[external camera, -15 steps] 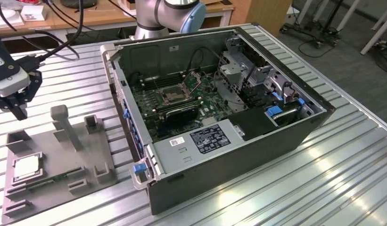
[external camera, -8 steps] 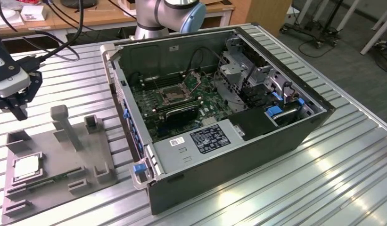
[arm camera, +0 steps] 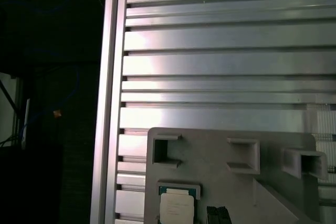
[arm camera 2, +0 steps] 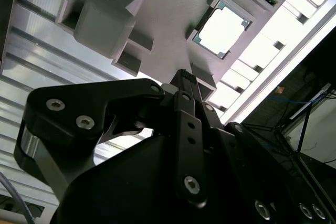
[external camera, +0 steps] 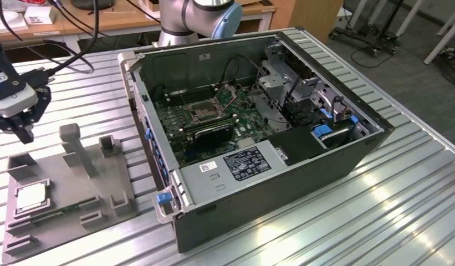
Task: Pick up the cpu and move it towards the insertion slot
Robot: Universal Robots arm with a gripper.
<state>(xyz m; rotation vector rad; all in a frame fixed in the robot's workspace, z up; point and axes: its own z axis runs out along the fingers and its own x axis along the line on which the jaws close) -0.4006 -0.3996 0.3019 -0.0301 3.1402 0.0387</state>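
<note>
One empty gripper (external camera: 25, 134), pinched shut, hangs apart from the cpu (external camera: 31, 197), lying flat beyond its tips.

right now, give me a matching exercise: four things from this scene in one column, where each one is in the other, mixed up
Things:
1 cpu
2 insertion slot
3 gripper
4 memory stick

Places:
a inside the open computer case
b in a long narrow groove of the grey holder
c hovering over the table, at the exterior view's left edge
d flat in a square pocket of the grey holder

Pairs: 1-d, 2-a, 3-c, 4-b
</note>
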